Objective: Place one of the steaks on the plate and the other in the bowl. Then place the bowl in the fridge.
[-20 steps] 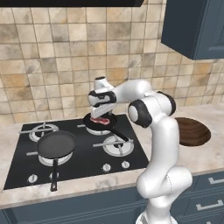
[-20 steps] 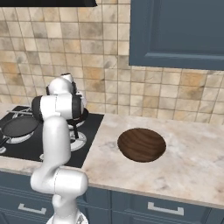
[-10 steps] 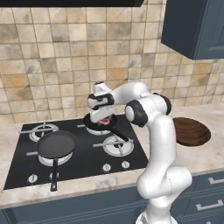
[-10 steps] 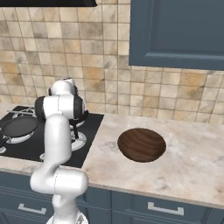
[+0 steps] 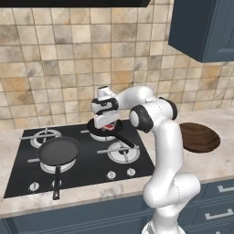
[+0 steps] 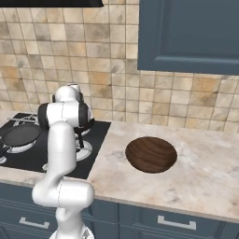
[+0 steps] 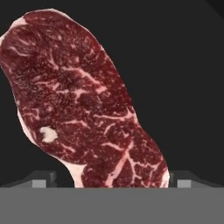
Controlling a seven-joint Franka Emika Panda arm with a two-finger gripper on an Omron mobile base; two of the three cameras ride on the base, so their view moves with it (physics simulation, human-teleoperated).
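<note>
The gripper (image 5: 107,121) was seen lowered over the rear frying pan (image 5: 97,129) on the black hob (image 5: 137,157). In the hand view a steak (image 7: 83,105) was seen lying on the pan's dark floor, its lower end between the two fingertips (image 7: 43,179), which were spread to either side; contact could not be judged. Bare pan floor was left to the steak's right. The plate (image 6: 151,154) was seen on the marble counter (image 6: 205,177), well apart from the hob, with open counter around it. A second frying pan (image 5: 59,151) was seen on the front left burner. No writing could be read.
</note>
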